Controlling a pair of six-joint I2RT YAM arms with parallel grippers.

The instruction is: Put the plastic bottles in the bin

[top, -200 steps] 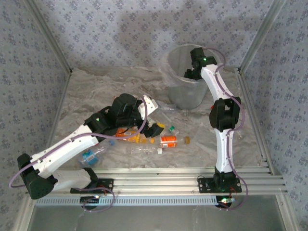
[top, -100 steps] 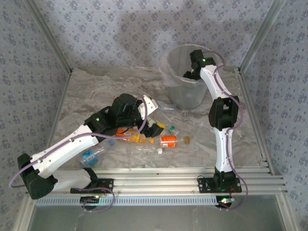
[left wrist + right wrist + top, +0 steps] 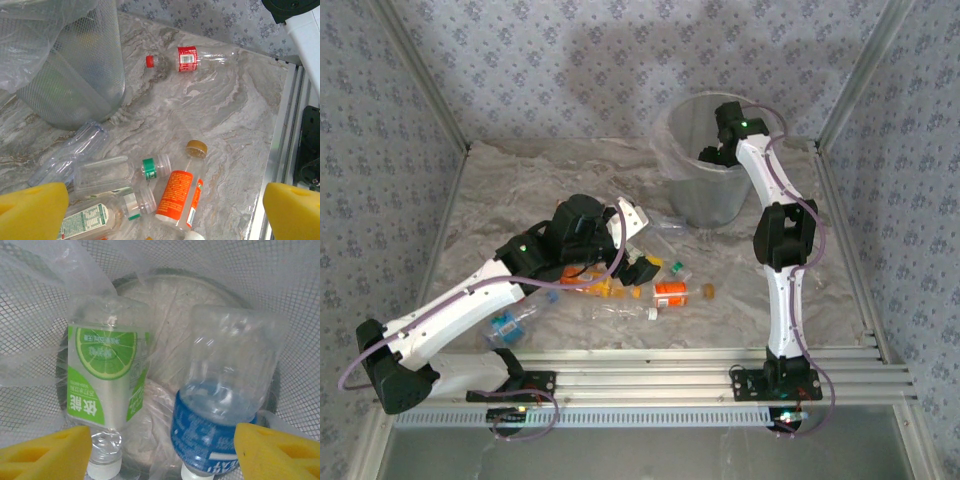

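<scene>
**Marbled table, two bottles in the bin, the rest at centre**

Grey marbled table (image 3: 520, 190), closed in by patterned walls. From above, the bin (image 3: 705, 205) stands at 1 o'clock on the table, and the right claw (image 3: 712, 152) hangs in its mouth. The bin's cloudy wall hides what is inside from this view.

The right wrist camera looks straight down into the bin. A lime-labelled bottle (image 3: 105, 385) lies at 9 o'clock and a blue-labelled bottle (image 3: 220, 405) at 3 o'clock. Both have their caps toward the lens and rest on the crumpled bag liner (image 3: 165, 315). The claw's yellow pads (image 3: 45, 452) stand wide at the frame's lower corners and grip nothing.

The left claw (image 3: 642, 270) hangs high near the table's centre, and from above its arm covers part of the heap of bottles. An orange-labelled bottle (image 3: 671, 293) lies just beside the claw at 5 o'clock. A lone bottle (image 3: 507, 322) lies under the arm at 8 o'clock.

The left wrist view shows the heap plainly. The claw is spread wide and empty. Between its pads lie the orange-labelled bottle with a brown cap and a green-banded bottle (image 3: 120, 172). A bare clear bottle (image 3: 70, 155) lies close against the bin's foot. Well apart at 12 o'clock lies a red-labelled bottle (image 3: 192, 55).
</scene>
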